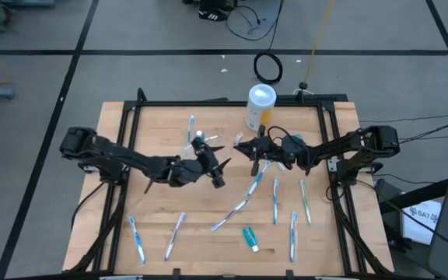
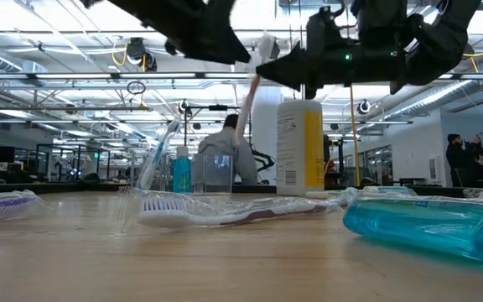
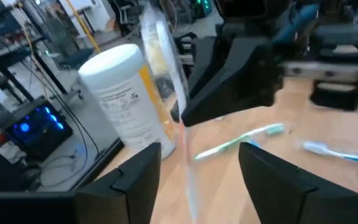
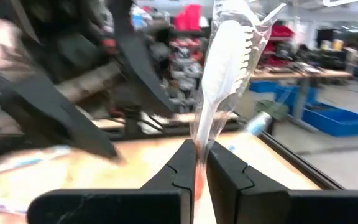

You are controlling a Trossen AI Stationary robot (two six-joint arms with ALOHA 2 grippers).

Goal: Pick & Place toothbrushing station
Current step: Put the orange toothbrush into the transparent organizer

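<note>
Now, line by line
Right pincer [image 4: 196, 163]: clenched on a wrapped white toothbrush [image 4: 224, 59], gripping its neck so the bristle head stands up above the fingers; in the high view it hangs over the middle of the worktop [image 1: 162, 124], at about 7 o'clock from the yellow canister [image 1: 258, 107]
Left pincer [image 3: 194, 165]: released, its two dark fingers spread with the wrapped toothbrush passing between them without either finger pressing it; it sits just at 9 o'clock of the right pincer in the high view
Held toothbrush: off the worktop, in clear wrapping, lifted between the two pincers
Clear cup [image 2: 210, 172]: stands on the worktop at the far side in the low view, at 9 o'clock of the canister, with a blue toothbrush [image 2: 159, 151] leaning by it; whether the brush is inside the cup I cannot tell
Other toothbrushes: lie flat and scattered on the near half of the worktop, one pale blue near the left front [image 1: 137, 238], one green toward the right [image 1: 305, 201], two in the middle end to end
Teal toothpaste tube [image 1: 250, 238]: lies flat near the front edge, at 6 o'clock from the pincers
Yellow canister: upright with a white lid, at the back edge of the worktop
Room: a person [image 2: 227, 151] shows behind the worktop in the low view
</note>
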